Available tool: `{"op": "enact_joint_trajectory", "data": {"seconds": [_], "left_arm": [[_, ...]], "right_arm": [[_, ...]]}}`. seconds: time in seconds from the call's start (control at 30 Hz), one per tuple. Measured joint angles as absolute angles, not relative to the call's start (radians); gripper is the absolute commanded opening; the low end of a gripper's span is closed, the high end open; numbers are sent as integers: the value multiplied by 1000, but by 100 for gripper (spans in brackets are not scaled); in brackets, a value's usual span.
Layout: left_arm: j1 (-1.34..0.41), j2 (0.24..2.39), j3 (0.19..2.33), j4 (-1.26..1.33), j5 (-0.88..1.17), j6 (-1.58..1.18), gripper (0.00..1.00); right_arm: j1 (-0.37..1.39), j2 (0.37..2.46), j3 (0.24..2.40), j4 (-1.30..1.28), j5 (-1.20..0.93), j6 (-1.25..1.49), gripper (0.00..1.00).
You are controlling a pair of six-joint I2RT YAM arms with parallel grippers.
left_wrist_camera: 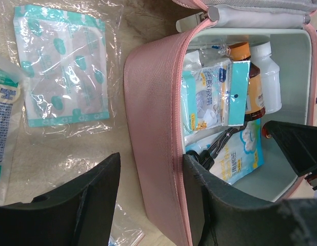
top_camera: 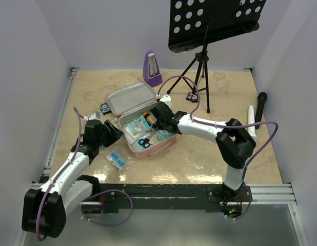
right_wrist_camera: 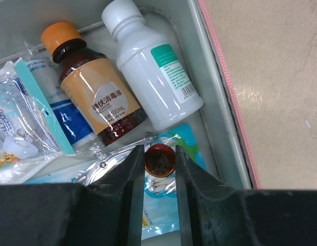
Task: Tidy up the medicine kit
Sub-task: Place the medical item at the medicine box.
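Dark fingers of the right gripper (right_wrist_camera: 159,151) fill the bottom of its wrist view, closed on a small round dark-red thing (right_wrist_camera: 159,161) inside the medicine kit (right_wrist_camera: 222,102); beside it lie a brown bottle (right_wrist_camera: 94,95) with an orange cap, marked "100mL", and a white bottle (right_wrist_camera: 156,77) with a green label and barcode, both unreadable from above; only the left wrist view shows the left gripper (left_wrist_camera: 152,156) astride the kit's pink side wall, one finger outside, one inside; whether it pinches I cannot tell; a teal-printed clear packet (left_wrist_camera: 63,66) lies near the case; overhead, the kit sits open mid-table, the right arm hiding part of its contents, with a purple metronome (top_camera: 152,68) and a music stand (top_camera: 210,25) behind.
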State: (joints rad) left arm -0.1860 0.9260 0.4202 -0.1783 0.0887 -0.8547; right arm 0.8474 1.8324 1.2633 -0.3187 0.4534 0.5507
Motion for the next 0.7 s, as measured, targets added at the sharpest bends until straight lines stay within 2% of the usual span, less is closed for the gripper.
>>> {"op": "enact_joint_trajectory", "data": {"seconds": [0.43, 0.7], "left_arm": [[-186, 956, 420, -136, 90, -855, 56], [-186, 955, 421, -138, 89, -855, 56]], "right_arm": [[932, 1819, 1258, -268, 397, 506, 7], [937, 1752, 1225, -262, 401, 514, 41]]}}
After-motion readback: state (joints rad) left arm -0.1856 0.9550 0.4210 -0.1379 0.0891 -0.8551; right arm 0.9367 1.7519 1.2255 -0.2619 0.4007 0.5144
